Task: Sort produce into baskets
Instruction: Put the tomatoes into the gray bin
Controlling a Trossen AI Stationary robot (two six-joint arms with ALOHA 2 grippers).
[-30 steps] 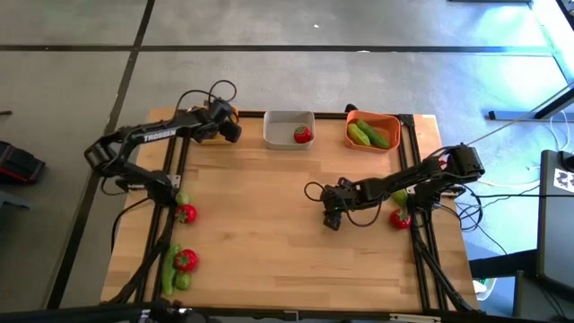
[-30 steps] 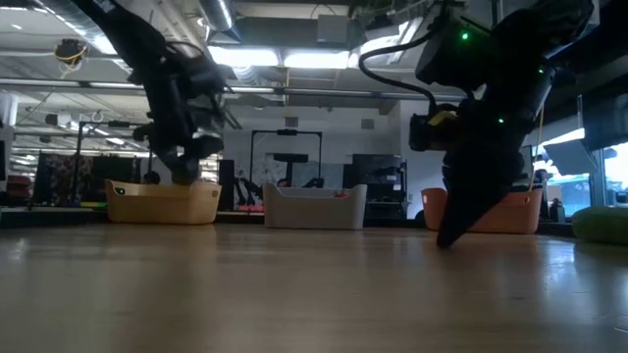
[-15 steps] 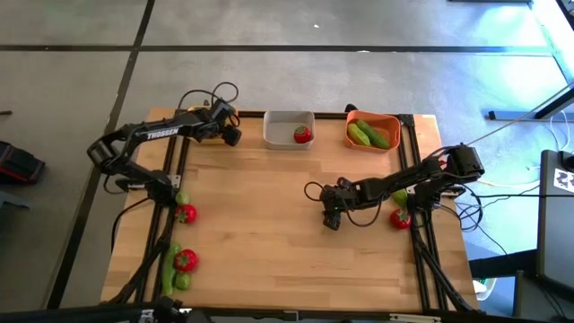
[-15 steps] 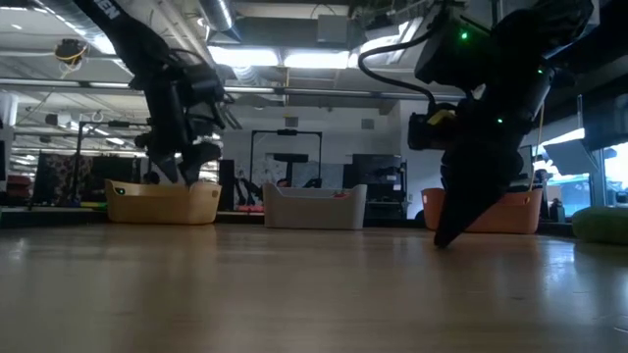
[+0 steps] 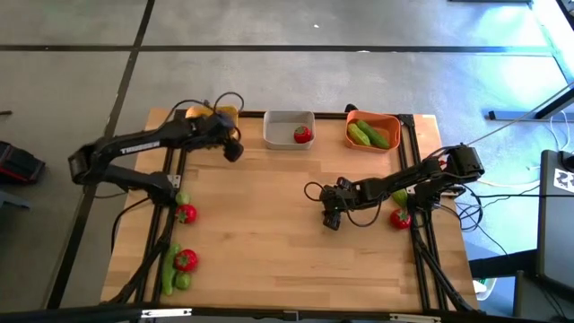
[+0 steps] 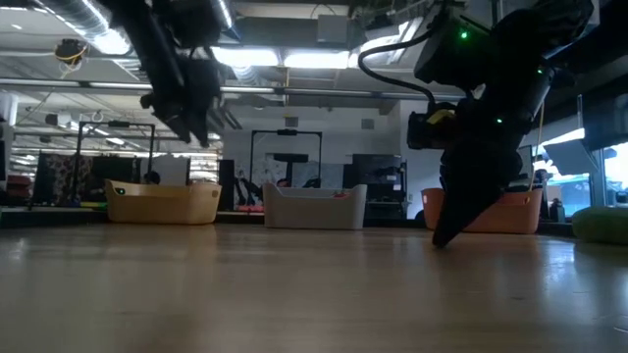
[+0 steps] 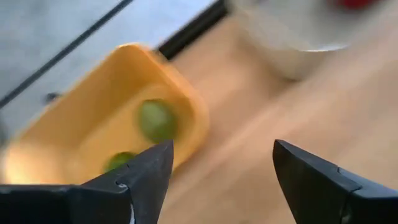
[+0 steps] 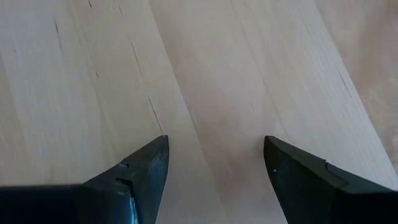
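While my left gripper (image 7: 217,168) hangs w/ fingers spread wide and empty, two limes (image 7: 157,120) lie in the yellow basket (image 7: 81,106) — just beyond the fingertips, not between them. Right gripper (image 8: 214,158) — jaws parted, nothing between, low over bare table (image 8: 211,74).

White lettering on left arm (image 5: 134,144) — reads "TROSSEN"

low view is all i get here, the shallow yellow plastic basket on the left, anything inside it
Observer: Yes, two small round green limes lie in the yellow basket.
Operator: left gripper holding something
Observer: No, the left gripper is open and empty, just past that basket.
Operator: light grey plastic basket
Observer: One round red tomato sits in the grey basket.
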